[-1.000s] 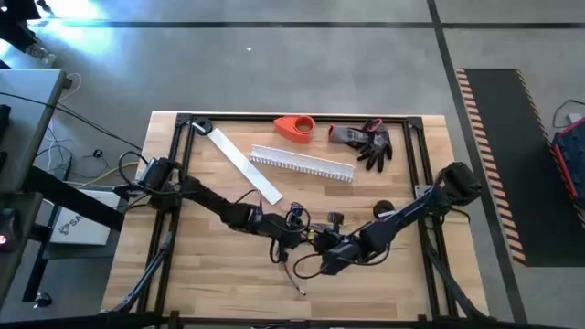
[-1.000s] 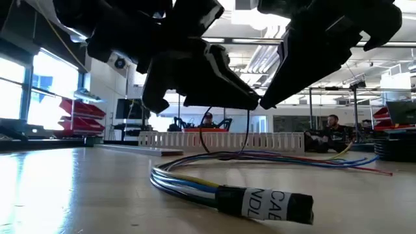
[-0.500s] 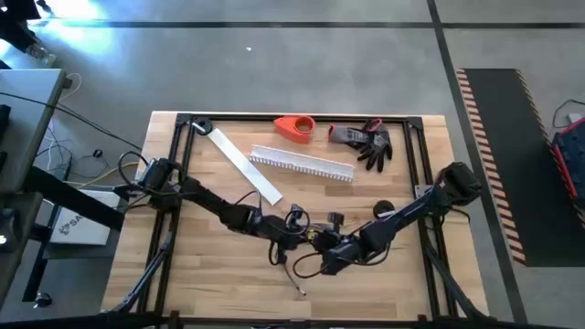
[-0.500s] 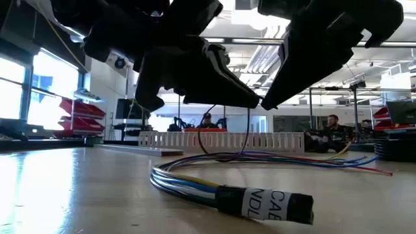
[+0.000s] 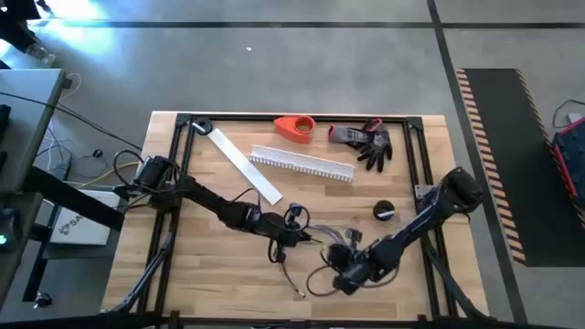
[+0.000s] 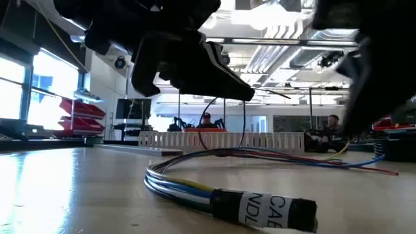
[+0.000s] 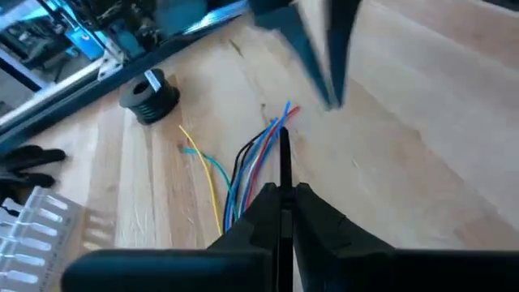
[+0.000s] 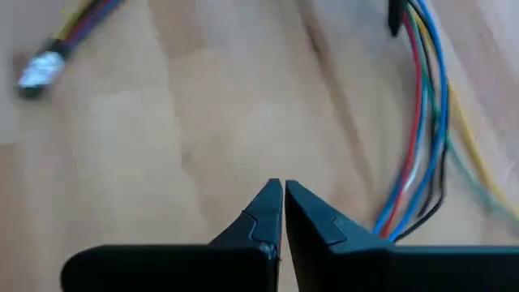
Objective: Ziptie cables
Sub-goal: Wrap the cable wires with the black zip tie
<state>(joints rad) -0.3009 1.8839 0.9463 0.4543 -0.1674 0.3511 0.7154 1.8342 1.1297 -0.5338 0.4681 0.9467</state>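
Across the counter (image 5: 210, 265), both of my arms are reaching toward the front centre. The white slotted channel (image 5: 302, 164) and the flat white strip (image 5: 245, 164) are lying toward the back, well apart from the work area.

The cables (image 6: 182, 182) are lying flat on the counter as one loose, multi-coloured bundle between my two grippers. One end is gathered in a dark sleeve with a white label (image 6: 263, 209), nearest the front edge. The free ends are splaying toward the black round part (image 5: 384, 212).

I am holding my left gripper (image 7: 284, 193) above the bundle. Its jaws are pinching a thin black zip tie (image 7: 284, 154), whose strap is showing as a loop hanging toward the wires in the low view. Whether that loop is already passing under the cables, I cannot tell.

I am holding my right gripper (image 8: 282, 193) just beside the curved run of the bundle, nearer the front edge. Its jaws are pressed together with nothing between them.

Step in hand, by my judgement: placing the tie around the bundle, not yet cinching it.

The next move is calling for:
1. Spreading the right jaws.
2. Taking the free tail of the tie.
3. Keeping the left pinch firm while the strap is being drawn tight around all wires together.
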